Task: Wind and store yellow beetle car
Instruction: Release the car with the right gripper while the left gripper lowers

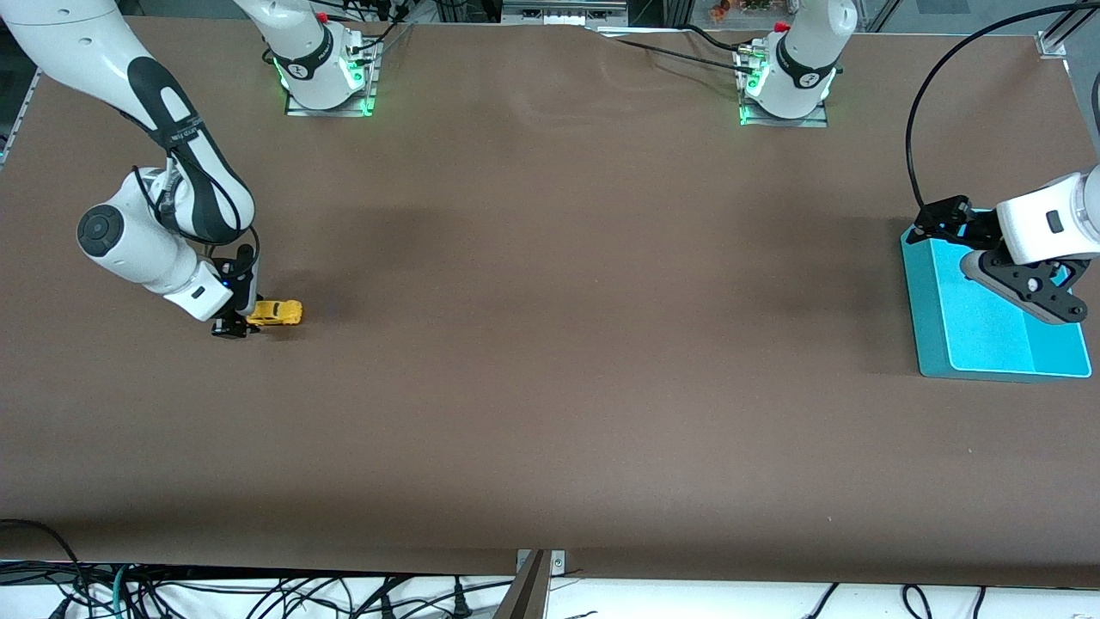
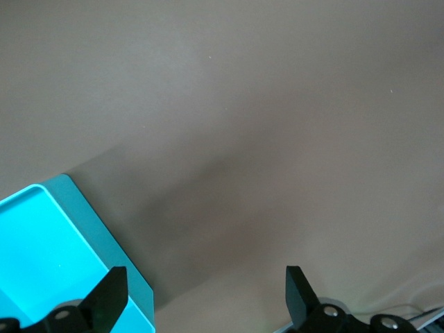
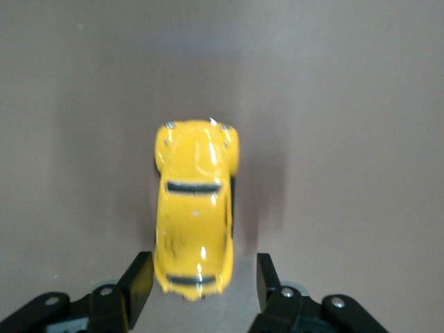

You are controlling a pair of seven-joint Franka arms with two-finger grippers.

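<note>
The yellow beetle car point(image 1: 276, 313) sits on its wheels on the brown table point(image 1: 550, 361), toward the right arm's end and well apart from the turquoise tray point(image 1: 928, 292) at the left arm's end. Its long axis runs along the length of the table. One end sits between the right gripper's fingers and the other end points away from the gripper, toward the middle of the table and the left arm's end. Which end is the nose I cannot say for sure; in the right wrist view the end away from the gripper is rounded, with two small bright spots like headlamps, and a dark window band crosses the roof.

The right gripper point(image 1: 234, 325) is down at table level at the car's end. Its fingers point(image 3: 139, 277) stand on either side of the car's body, with a visible gap on at least one side, so the pincer looks released rather than clenched. From the front view the arm's wrist hides the fingers and the tail of the car, and the wheels are too small to make out.

The left gripper point(image 1: 1044, 297) waits over the tray with its fingers point(image 2: 111, 295) spread wide and nothing between them. The tray is partly covered by that gripper.
</note>
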